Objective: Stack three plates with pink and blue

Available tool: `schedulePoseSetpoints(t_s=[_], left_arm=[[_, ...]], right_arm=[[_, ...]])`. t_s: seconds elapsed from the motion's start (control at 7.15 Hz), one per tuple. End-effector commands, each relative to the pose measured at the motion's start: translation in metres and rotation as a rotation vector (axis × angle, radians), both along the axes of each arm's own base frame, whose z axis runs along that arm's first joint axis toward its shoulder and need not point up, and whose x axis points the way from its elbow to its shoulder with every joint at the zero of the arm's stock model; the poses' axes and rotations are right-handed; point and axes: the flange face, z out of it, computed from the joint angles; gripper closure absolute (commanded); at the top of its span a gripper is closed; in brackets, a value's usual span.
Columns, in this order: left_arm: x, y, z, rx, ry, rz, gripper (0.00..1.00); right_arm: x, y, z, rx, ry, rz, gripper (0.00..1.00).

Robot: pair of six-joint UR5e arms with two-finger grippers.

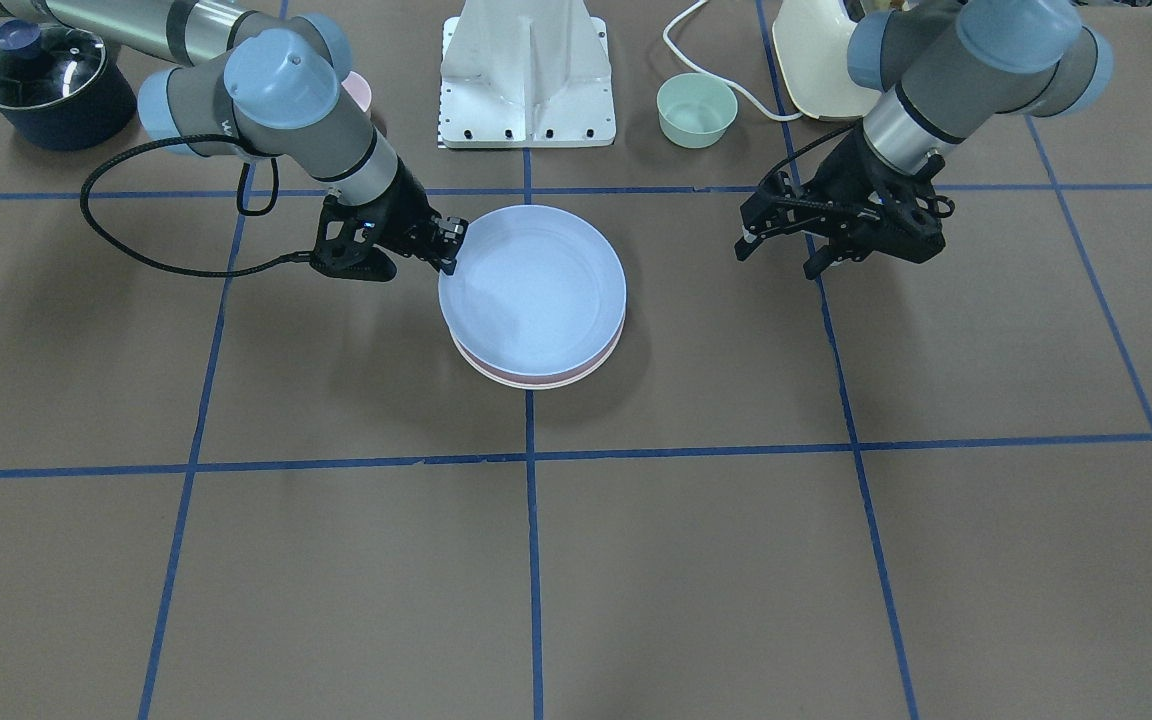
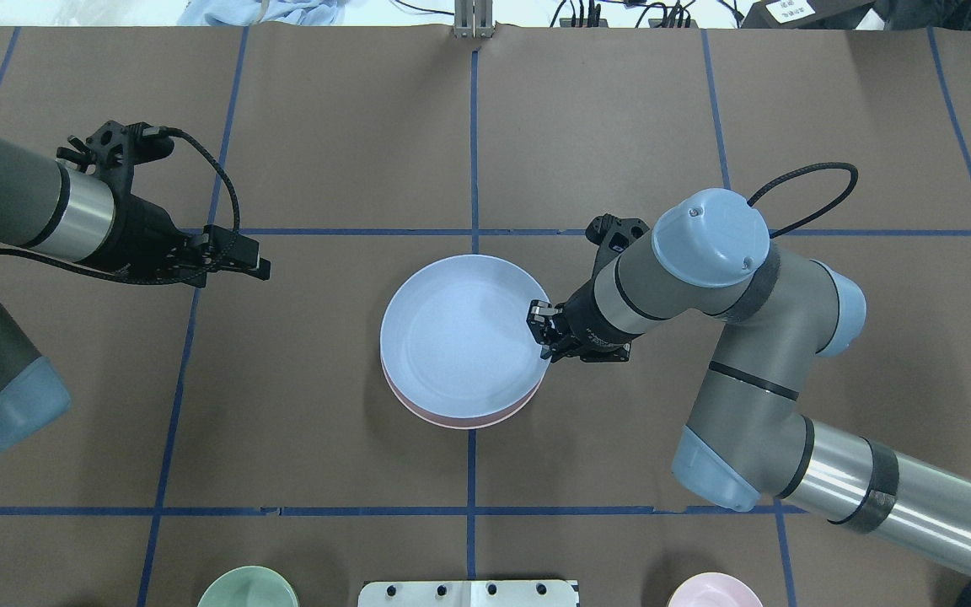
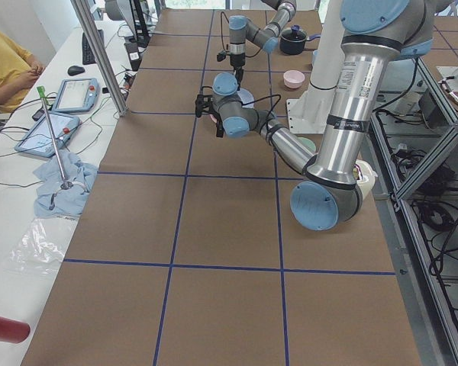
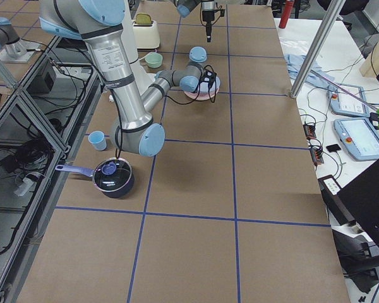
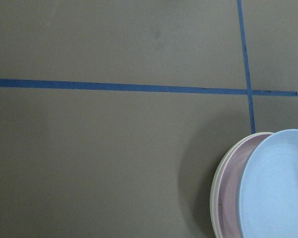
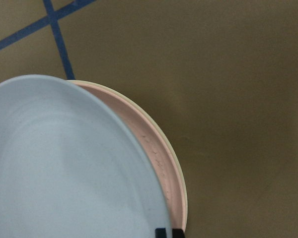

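blue plate tops the stack mid-table, sitting a bit skewed over pink plate and cream plate | right gripper clamped on its rim, plate lies to the robot's left of it | left gripper fingers apart, well off, the farther arm
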Motion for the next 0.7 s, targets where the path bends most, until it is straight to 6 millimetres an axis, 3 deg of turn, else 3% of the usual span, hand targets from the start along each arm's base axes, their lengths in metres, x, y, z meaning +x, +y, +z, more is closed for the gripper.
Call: schedulePoseSetpoints(t_s=[0.0, 0.14, 0.28, 0.42, 0.56], left_arm=[[0.000, -0.001, 0.002, -0.002, -0.003, -0.004, 0.00], [-0.003, 0.000, 0.008, 0.005, -0.013, -0.001, 0.00], [-0.010, 0.004, 0.024, 0.032, -0.030, 0.011, 0.00], [-0.030, 0.002, 0.049, 0.094, -0.073, 0.022, 0.00], [-0.051, -0.001, 0.071, 0.132, -0.112, 0.023, 0.00]], right_arm=[[0.011, -0.006, -0.002, 0.017, -0.002, 0.030, 0.00], [0.037, -0.020, 0.019, -0.001, 0.023, 0.064, 0.00], [0.067, -0.039, 0.054, -0.025, 0.068, 0.103, 0.00], [0.107, -0.058, 0.094, 0.009, 0.118, 0.105, 0.00], [0.153, -0.064, 0.141, 0.092, 0.167, 0.040, 0.00]])
